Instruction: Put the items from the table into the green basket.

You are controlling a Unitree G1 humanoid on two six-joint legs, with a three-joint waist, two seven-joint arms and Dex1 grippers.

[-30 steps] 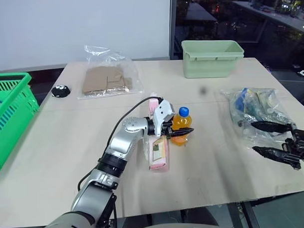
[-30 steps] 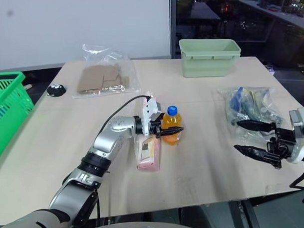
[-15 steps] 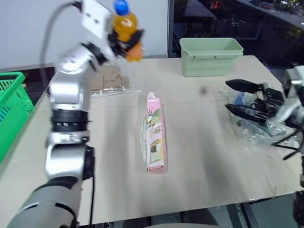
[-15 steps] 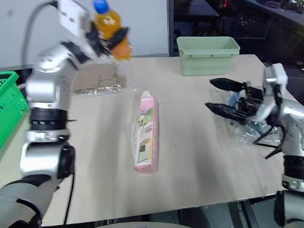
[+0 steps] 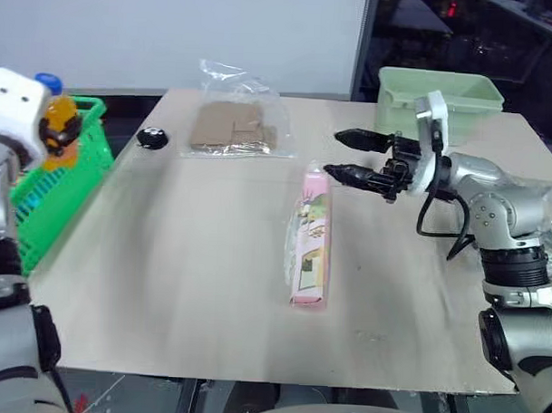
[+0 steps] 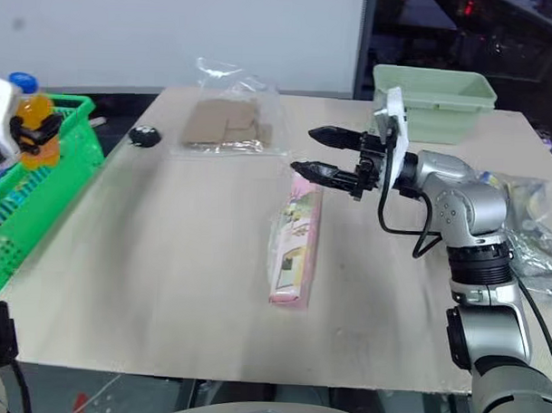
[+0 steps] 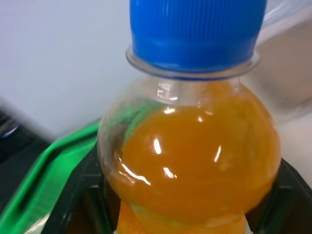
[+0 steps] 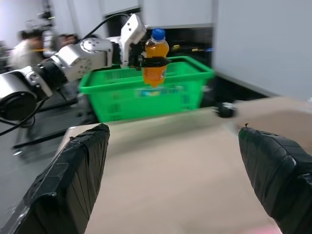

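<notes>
— Looking at the left gripper (image 8: 155, 61), what has it got?
— Its black fingers are clamped round the belly of the orange-drink bottle (image 5: 58, 125), blue cap up, upright, above the green basket (image 5: 61, 194), which sits off the table's (image 5: 164, 284) 9 o'clock edge.
— And the right gripper (image 5: 352, 155)?
— Empty, fingers spread wide, pointing toward 9 o'clock in the air just above the far end of the snack packet (image 5: 309, 239).
— Where does that packet lie?
— Flat mid-table, long axis running 12 to 6.
— The other item?
— A crinkly clear bag (image 6: 540, 236) at 3 o'clock, partly hidden behind the right arm.
— Anything else?
— A pale green tub (image 5: 436, 96) at 1 o'clock, a clear bag of cardboard (image 5: 232, 127) at 11, a small black object (image 5: 151, 137) just beside it toward 9.
</notes>
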